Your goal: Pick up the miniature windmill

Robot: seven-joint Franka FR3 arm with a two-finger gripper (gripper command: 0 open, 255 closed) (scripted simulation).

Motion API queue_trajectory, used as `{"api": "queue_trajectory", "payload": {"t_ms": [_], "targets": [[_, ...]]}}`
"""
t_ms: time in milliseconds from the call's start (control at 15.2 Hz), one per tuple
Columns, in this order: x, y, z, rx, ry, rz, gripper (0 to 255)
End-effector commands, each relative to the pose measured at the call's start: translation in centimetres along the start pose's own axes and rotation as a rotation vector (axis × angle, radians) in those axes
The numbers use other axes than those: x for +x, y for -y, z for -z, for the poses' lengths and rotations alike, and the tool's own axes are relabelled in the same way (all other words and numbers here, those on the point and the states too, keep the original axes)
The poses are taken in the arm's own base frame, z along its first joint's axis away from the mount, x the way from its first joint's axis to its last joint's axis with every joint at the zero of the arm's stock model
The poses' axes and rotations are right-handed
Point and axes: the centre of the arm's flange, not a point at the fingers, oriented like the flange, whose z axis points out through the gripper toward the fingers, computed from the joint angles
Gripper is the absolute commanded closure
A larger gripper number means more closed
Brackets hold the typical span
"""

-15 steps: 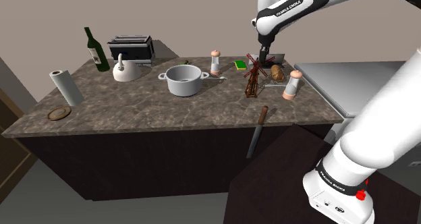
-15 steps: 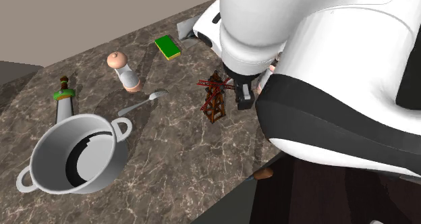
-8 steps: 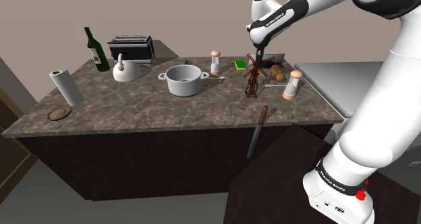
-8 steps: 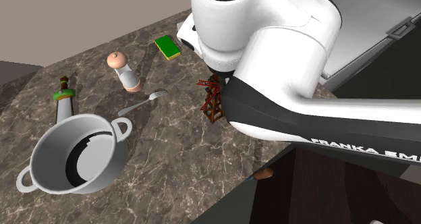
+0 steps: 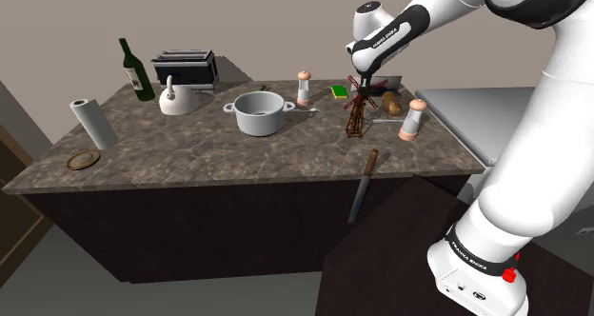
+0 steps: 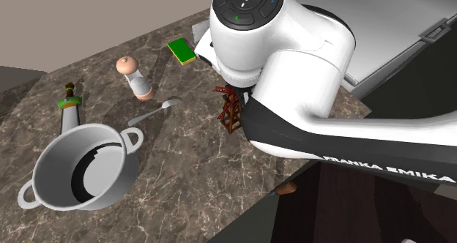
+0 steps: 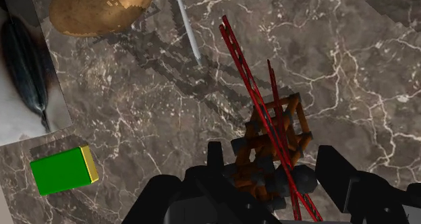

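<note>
**Red-brown windmill: claw newly astride it**

Item: windmill (image 5: 355, 114). Lattice tower in brown, sails red. It stands upright on the dark veined bench (image 5: 190, 162) and has not shifted over the last second.

Claw (image 7: 273, 155): all black, fingers spread. In the wrist view one finger stands on each side of the windmill's tower, near its head. I cannot tell whether either pad touches it yet, and nothing is pinched.

Change: a second ago the claw hung a little to the shoulder view's right of the windmill. Half a second ago it was nearer. It is now centred over the windmill, with the tower inside the gap. The forearm has shifted slightly to the shoulder view's left to bring it there.

Neighbours, each placed from the windmill:
- Pot (image 5: 259, 112): grey, to the shoulder view's left, well apart.
- Shaker (image 5: 411, 119): to the shoulder view's right, near.
- Potato (image 7: 101, 7): beyond the windmill in the shoulder view, near.
- Sponge (image 7: 64, 170): green with a yellow edge, also beyond it, near.

Reading: the approach looks complete and the grasp comes next. The sails run slantwise across the gap, so the fingers may press on a thin blade rather than the tower. That could tilt the windmill or let it slip. Closing on the lattice body, then lifting straight up, seems the safer course.
</note>
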Motion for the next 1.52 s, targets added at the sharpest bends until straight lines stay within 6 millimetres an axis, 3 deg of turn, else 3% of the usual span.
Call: {"api": "queue_trajectory", "payload": {"t_ms": [0,462,1452], "targets": [[0.0,0.0,-0.1,0.001,0.001,0.000,255],[0.0,0.1,-0.1,0.001,0.001,0.000,255],[-0.9,-2.7,7.2,0.001,0.001,0.000,255]]}}
